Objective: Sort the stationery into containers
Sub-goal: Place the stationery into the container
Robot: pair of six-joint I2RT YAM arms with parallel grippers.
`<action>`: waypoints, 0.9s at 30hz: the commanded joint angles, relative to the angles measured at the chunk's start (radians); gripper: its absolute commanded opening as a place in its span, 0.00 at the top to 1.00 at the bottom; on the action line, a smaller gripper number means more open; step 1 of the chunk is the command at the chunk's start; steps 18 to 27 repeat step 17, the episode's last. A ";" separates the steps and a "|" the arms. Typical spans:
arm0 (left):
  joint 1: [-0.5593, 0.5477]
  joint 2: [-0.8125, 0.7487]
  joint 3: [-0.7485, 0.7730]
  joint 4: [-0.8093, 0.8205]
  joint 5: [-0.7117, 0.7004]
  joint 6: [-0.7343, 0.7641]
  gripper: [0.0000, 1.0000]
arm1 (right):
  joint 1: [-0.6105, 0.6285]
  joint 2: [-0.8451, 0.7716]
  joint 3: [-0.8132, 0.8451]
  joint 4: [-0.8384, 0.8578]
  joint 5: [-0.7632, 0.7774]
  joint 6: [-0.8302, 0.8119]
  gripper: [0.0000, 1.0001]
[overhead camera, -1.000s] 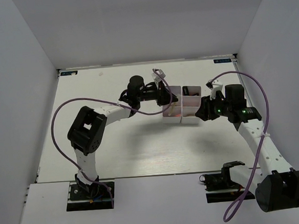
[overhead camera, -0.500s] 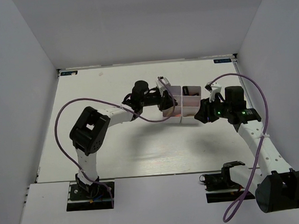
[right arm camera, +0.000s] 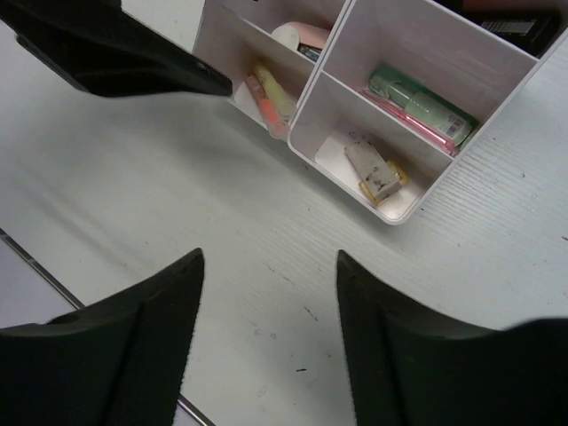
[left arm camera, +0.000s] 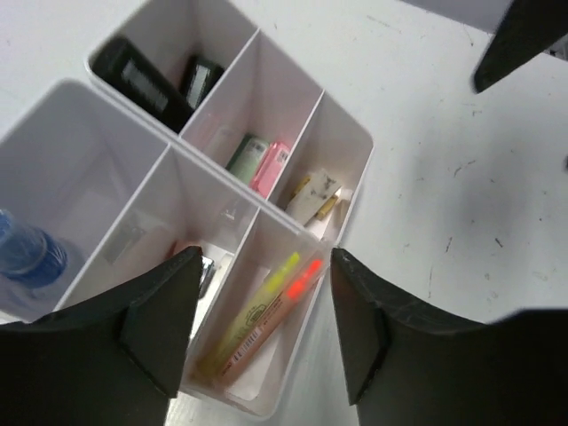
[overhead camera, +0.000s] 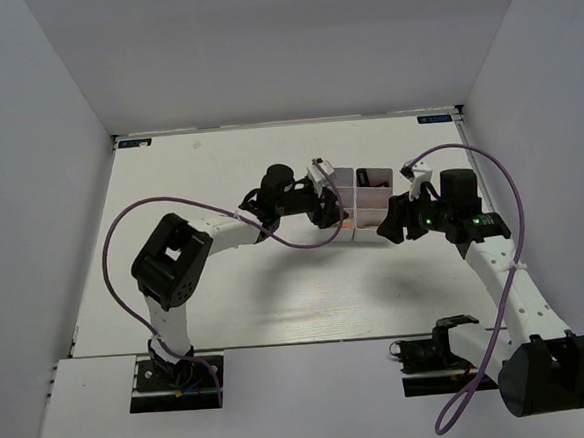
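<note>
The containers [left arm camera: 351, 133] are a white block of six open bins, also seen from above [overhead camera: 369, 204]. My left gripper [left arm camera: 264, 259] hangs open over the near bin, where a yellow stick [left arm camera: 232, 330] and a pink stick [left arm camera: 282, 306] lie side by side. Green and pink markers [left arm camera: 259, 164] fill the middle bin, erasers [left arm camera: 312, 197] the one beside it. Black items [left arm camera: 146, 80] and a blue-capped tube [left arm camera: 28, 257] lie in other bins. My right gripper [right arm camera: 269, 262] stands open over bare table in front of the containers [right arm camera: 306, 84], holding nothing.
The left arm's black finger [right arm camera: 115, 53] reaches over the bins' corner in the right wrist view. Both grippers, left [overhead camera: 332, 211] and right [overhead camera: 386, 230], crowd the block at the table's back middle. White walls enclose the table.
My left gripper has come down over the left column of bins and opened. The right gripper has opened wider and shifted slightly leftward.
</note>
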 commanded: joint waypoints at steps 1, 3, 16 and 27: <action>-0.033 -0.136 0.046 0.003 -0.034 -0.022 0.32 | -0.004 -0.019 -0.005 0.017 -0.012 -0.017 0.34; -0.043 -0.209 0.049 -0.056 -0.077 -0.077 0.57 | -0.006 -0.020 -0.006 0.020 0.013 -0.015 0.23; 0.015 -0.968 -0.319 -1.027 -0.759 -0.292 0.00 | -0.001 -0.069 -0.020 0.123 0.272 0.107 0.10; 0.057 -1.028 -0.340 -1.090 -0.769 -0.304 0.00 | 0.002 -0.080 -0.015 0.112 0.263 0.117 0.10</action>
